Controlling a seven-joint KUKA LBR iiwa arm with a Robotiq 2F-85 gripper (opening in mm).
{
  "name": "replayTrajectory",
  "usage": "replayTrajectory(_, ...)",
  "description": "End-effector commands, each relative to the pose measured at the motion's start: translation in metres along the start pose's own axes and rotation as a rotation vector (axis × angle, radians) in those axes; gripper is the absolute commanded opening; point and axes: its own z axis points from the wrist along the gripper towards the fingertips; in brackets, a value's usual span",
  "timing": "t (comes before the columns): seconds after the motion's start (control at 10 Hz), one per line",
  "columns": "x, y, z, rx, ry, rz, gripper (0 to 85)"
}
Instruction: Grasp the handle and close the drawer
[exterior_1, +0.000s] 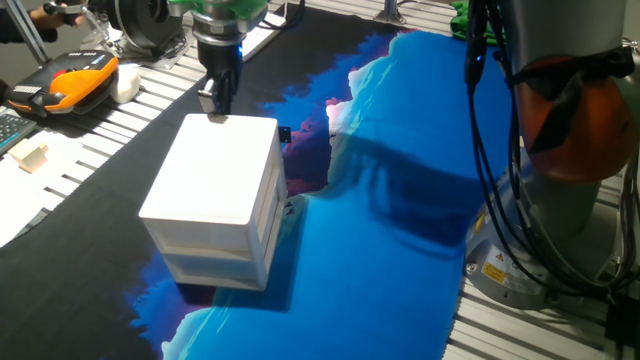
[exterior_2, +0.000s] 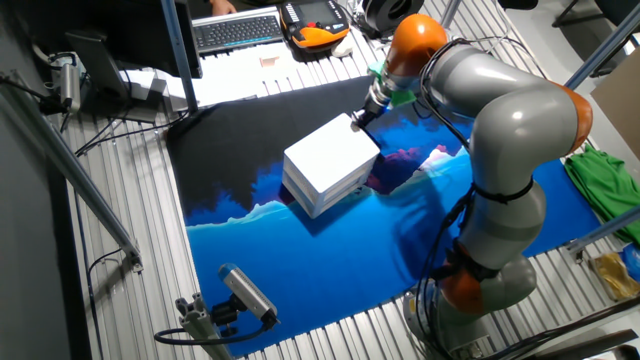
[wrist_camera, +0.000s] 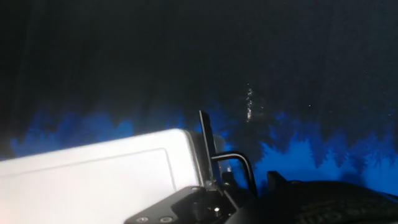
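Fixed view, hand (exterior_1: 215, 108) seemingly touching drawer (exterior_1: 215, 205) rear

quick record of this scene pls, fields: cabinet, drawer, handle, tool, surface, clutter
cabinet: small white two-tier cabinet, upright on the cloth
drawer: upper drawer looks flush with the cabinet, so closed or nearly closed
handle: thin dark handle at the cabinet's edge, seen in the hand view
tool: tool at the cabinet's far top edge, by the handle; grip cannot be told
surface: blue and black cloth over a slatted table
clutter: orange and black device and keyboard off the cloth
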Motion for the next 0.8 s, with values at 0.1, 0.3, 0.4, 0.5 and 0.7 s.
replayTrajectory(0.1, -0.001, 0.002, -0.005, -0.043, -0.022, 0.033, 34.0)
replayTrajectory(0.3, -0.002, 0.007, -0.016, -0.035, -0.022, 0.059, 34.0)
replayTrajectory(0.4, -0.003, 0.010, -0.022, -0.022, -0.019, 0.068, 34.0)
replayTrajectory(0.5, -0.003, 0.010, -0.028, -0.018, -0.018, 0.073, 34.0)
replayTrajectory(0.7, -0.010, 0.002, -0.040, -0.035, 0.027, 0.052, 0.0)
